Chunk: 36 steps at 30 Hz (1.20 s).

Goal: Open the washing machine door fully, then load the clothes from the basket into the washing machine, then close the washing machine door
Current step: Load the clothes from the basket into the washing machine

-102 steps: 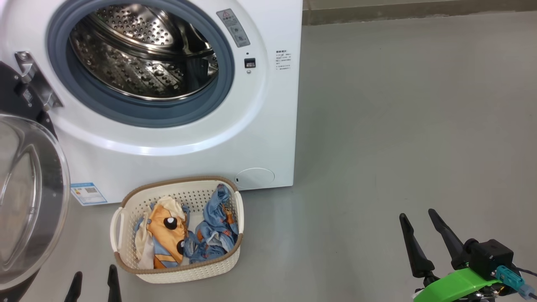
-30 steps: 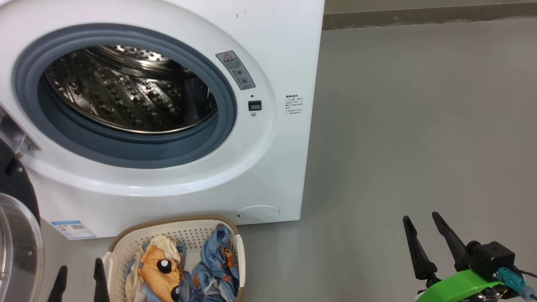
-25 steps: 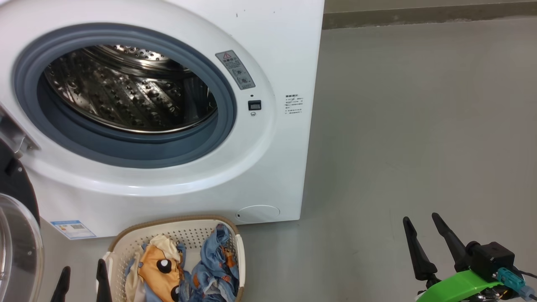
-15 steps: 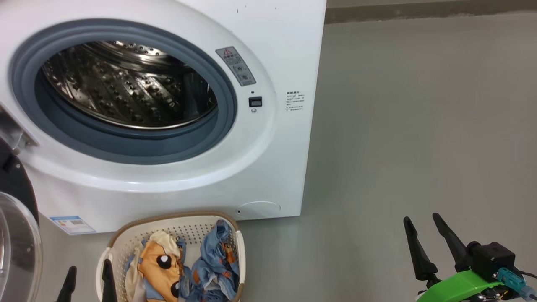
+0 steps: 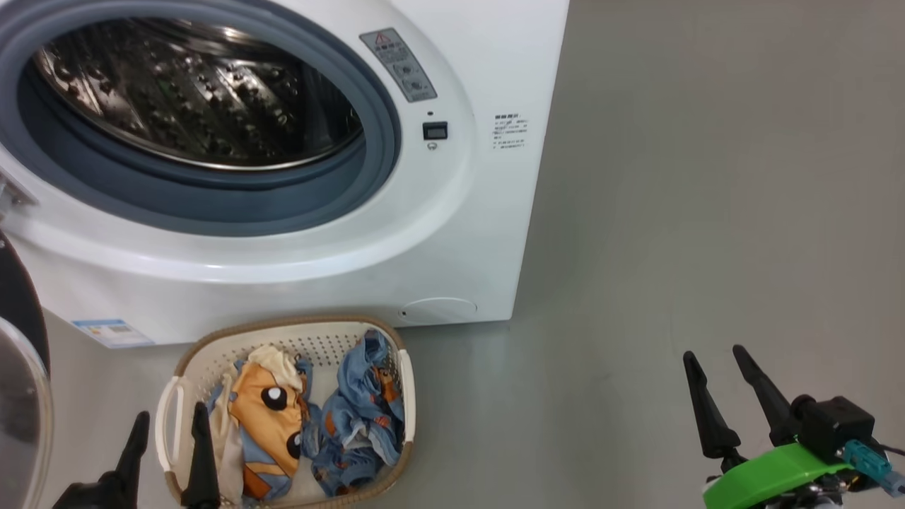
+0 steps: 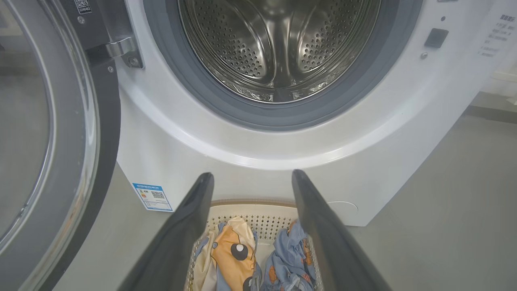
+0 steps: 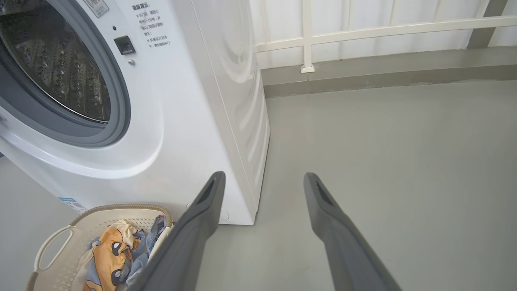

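The washing machine (image 5: pixel 452 233) stands with its steel drum (image 5: pixel 191 92) exposed. The washing machine door (image 5: pixel 18 396) hangs swung open at the far left; the left wrist view shows its black rim and glass (image 6: pixel 52 121). On the floor in front sits the basket (image 5: pixel 283 324), holding the clothes: an orange garment (image 5: pixel 272 417) and a light blue one (image 5: pixel 364 403). My left gripper (image 5: pixel 172 410) is open over the basket's left handle, fingers empty, with the clothes below them (image 6: pixel 230 250). My right gripper (image 5: pixel 713 351) is open and empty over bare floor, far right of the basket.
Grey floor (image 5: pixel 707 212) stretches open to the right of the machine. A white railing (image 7: pixel 307 40) and a low kerb run along the back. A blue label sticker (image 5: pixel 112 332) sits low on the machine's front.
The head camera has tilted down, so the machine sits higher and more of the basket shows. My left gripper's fingers are a little lower beside the basket handle. Both grippers stay open.
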Available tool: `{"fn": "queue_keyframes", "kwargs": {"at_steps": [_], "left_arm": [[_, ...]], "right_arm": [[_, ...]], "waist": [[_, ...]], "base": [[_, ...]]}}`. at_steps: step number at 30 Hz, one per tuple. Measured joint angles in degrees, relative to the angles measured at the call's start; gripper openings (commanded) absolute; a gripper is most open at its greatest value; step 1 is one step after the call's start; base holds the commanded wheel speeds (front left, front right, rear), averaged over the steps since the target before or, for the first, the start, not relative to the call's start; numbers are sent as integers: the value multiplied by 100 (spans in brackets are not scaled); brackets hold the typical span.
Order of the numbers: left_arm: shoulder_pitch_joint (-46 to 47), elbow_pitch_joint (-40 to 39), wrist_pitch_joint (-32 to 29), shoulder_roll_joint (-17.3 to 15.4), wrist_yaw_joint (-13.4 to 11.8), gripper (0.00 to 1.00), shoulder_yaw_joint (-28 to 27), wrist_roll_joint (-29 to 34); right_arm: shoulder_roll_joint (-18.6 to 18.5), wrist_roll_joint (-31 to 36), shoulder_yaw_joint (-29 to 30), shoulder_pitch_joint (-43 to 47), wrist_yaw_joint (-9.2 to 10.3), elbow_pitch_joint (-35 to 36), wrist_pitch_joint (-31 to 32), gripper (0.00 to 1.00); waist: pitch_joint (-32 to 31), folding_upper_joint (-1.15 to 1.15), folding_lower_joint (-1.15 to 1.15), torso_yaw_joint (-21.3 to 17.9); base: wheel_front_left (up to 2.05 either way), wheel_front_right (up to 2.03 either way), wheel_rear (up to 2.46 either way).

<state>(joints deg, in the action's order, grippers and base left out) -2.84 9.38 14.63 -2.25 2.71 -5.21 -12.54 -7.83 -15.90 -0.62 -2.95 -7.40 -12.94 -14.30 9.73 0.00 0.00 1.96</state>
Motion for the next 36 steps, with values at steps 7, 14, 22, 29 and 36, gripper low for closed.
{"fn": "queue_keyframes", "kwargs": {"at_steps": [7,14,22,29,36], "left_arm": [[231,98,0,5,7,100,33,-48],[582,268,0,10,63,100,75,-67],[1162,479,0,23,168,100,-11,-89],[1637,726,0,42,265,100,-98,-80],[2178,1114,0,52,371,100,-207,-45]], "right_arm": [[2,0,0,-197,0,41,0,100],[4,0,2,-319,0,69,0,100],[-1,-20,-25,-590,0,154,0,100],[0,-33,-25,-825,0,312,-1,100],[14,-32,7,-940,0,388,-1,100]], "waist": [[336,0,0,-5],[676,0,0,-58],[1118,0,0,-154],[1575,0,0,-262],[2038,0,0,-345]], "base": [[0,0,0],[0,0,0],[0,0,0],[0,0,0],[0,0,0]]}}
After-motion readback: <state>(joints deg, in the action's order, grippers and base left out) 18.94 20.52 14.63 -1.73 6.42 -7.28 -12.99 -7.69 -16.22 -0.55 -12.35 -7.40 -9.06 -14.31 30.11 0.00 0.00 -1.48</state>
